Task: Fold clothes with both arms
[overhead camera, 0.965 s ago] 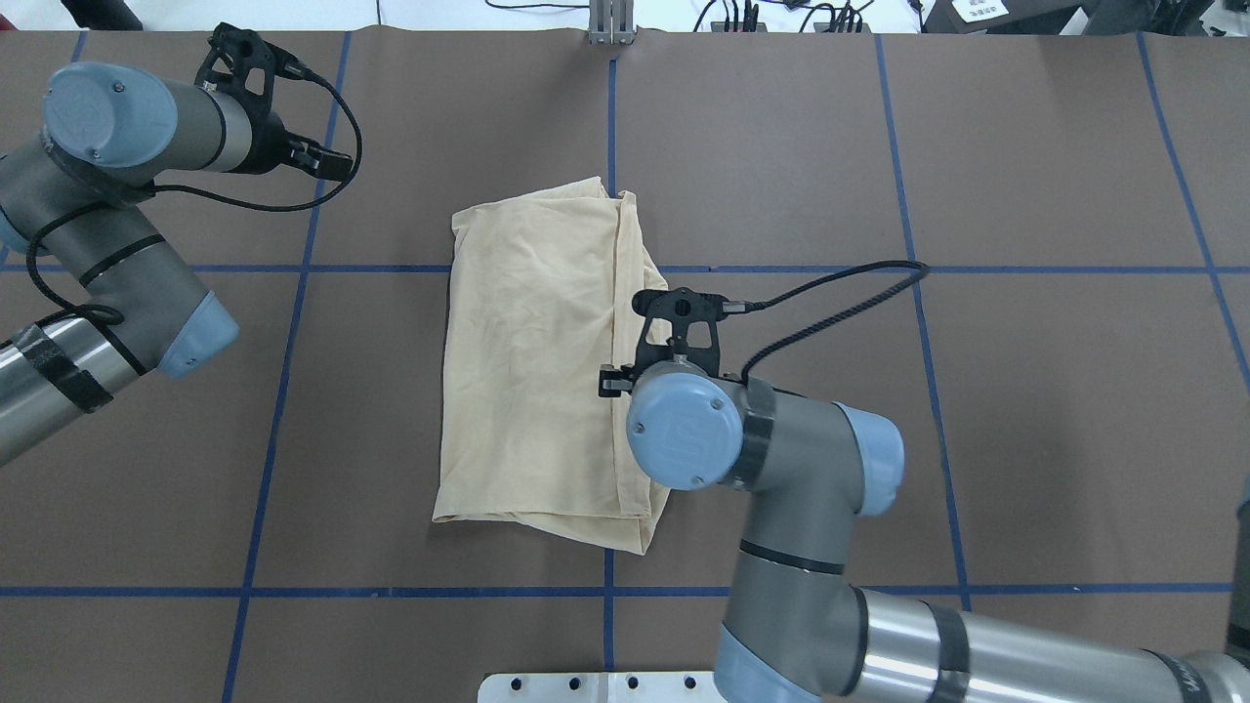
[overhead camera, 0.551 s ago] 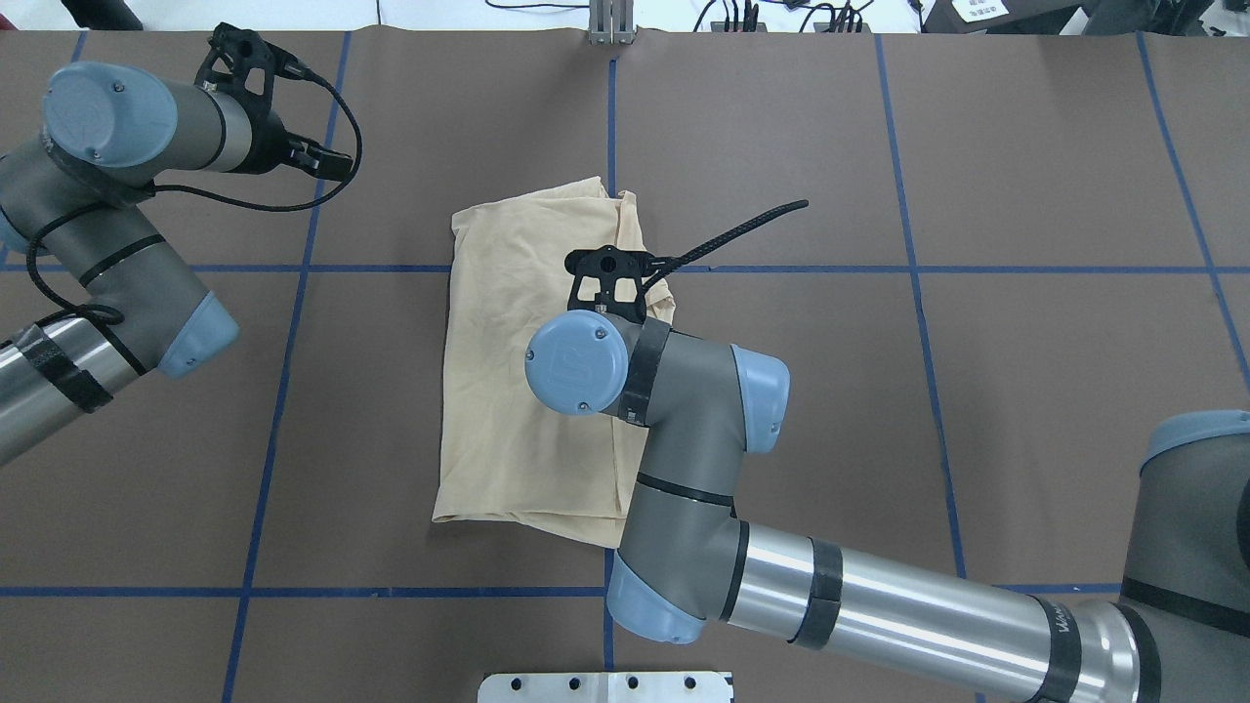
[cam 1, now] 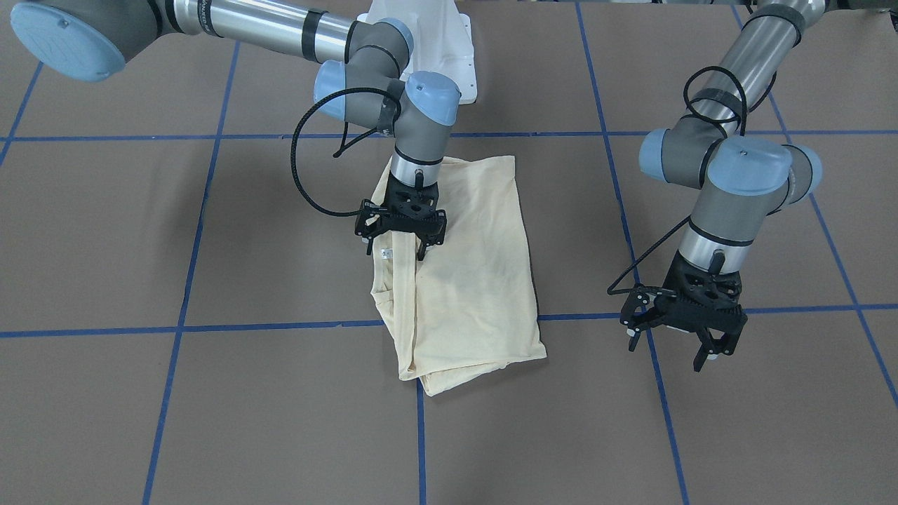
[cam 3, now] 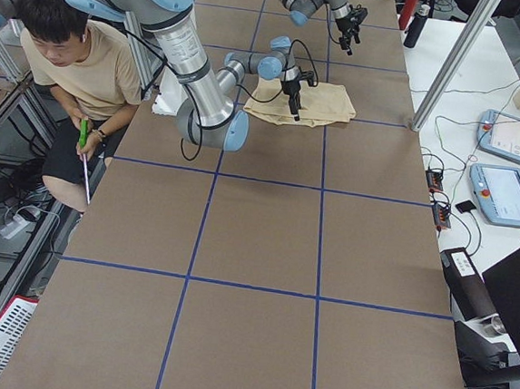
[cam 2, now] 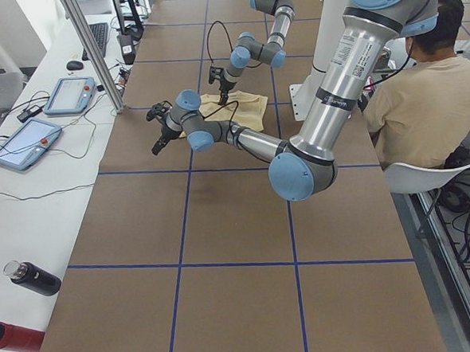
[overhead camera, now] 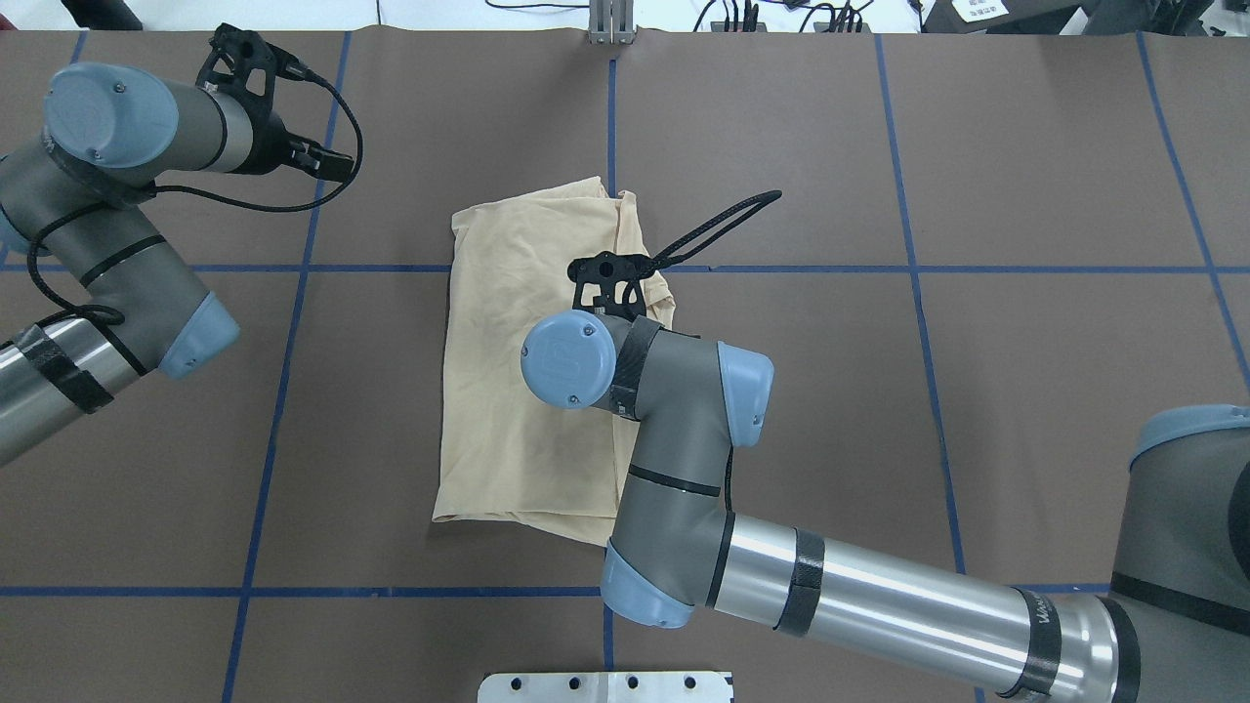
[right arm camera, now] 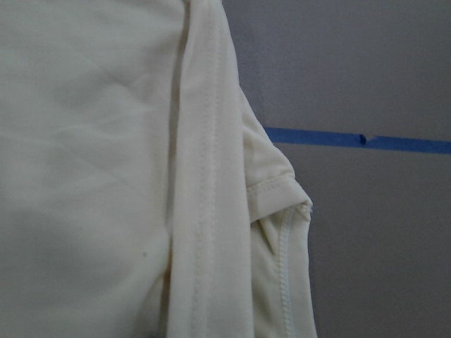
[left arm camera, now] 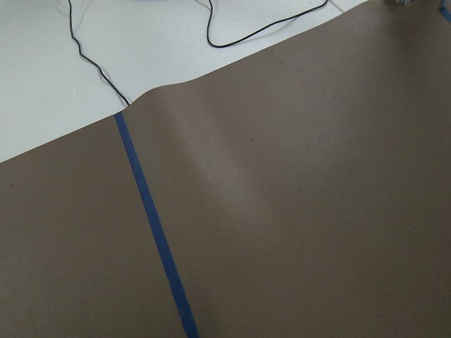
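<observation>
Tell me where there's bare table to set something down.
The widest bare table is on the robot's right, between the shirt and the table's end, beyond the right arm. Another patch lies between the shirt and the left arm. It is crowded at the shirt's right edge, under the right gripper.

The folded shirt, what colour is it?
It's a pale cream-yellow thin cloth shirt, clearest in the overhead view.

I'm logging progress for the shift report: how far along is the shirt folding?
Done: the T-shirt lies folded into a narrow rectangle, no sleeve sticking out. In hand: the open right gripper is poised over its long edge; the open left gripper hangs clear of it. Left: probably a crosswise fold.
</observation>
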